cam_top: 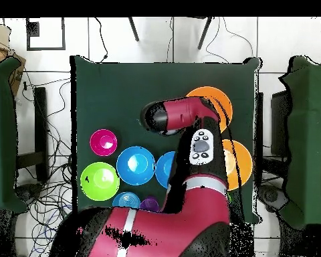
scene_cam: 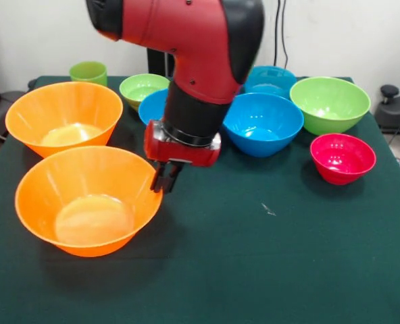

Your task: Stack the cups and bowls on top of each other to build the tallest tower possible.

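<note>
Green cloth table (scene_cam: pixel 267 270); tool (scene_cam: pixel 165 181) at near orange bowl's (scene_cam: pixel 88 199) rim, tips together, holding it.

The arm (scene_cam: pixel 186 40) is glossy red with rounded black joint caps, one at its upper left and a larger one at its upper right. Below the red shell sits a black cylindrical wrist section (scene_cam: pixel 193 111), ringed at its foot by a thin metallic band. Under that is a boxy red block (scene_cam: pixel 181 150), and short black fingers (scene_cam: pixel 165 179) project from its underside. Seen from overhead, a pale grey oval panel (cam_top: pixel 201 146) with dark buttons lies on a black link.
</note>
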Tool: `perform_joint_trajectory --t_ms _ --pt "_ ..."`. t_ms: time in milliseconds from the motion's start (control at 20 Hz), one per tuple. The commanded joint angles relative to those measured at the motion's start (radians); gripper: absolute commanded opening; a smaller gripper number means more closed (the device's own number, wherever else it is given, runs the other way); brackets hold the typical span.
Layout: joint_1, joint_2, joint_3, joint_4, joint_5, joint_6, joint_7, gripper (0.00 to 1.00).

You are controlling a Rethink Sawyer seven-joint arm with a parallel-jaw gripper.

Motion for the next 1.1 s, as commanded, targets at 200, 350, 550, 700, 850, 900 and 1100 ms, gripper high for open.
perform_joint_trajectory --t_ms 200,350,550,700,850,900,1100 --pt "0.057 0.049 0.046 -0.004 0.052 -0.007 0.189 0.00" --pt "0.073 0.039 0.039 -0.003 0.060 0.013 0.205 0.00" --pt "0.082 0.039 0.035 0.001 0.073 -0.001 0.216 0.00" --pt "0.095 0.040 0.025 -0.004 0.090 0.011 0.224 0.00" --pt "0.113 0.038 0.012 -0.006 0.106 0.024 0.241 0.00" --pt "0.118 0.038 0.009 -0.005 0.112 0.023 0.245 0.00" --pt "0.136 0.038 -0.007 0.001 0.138 0.007 0.271 0.00"
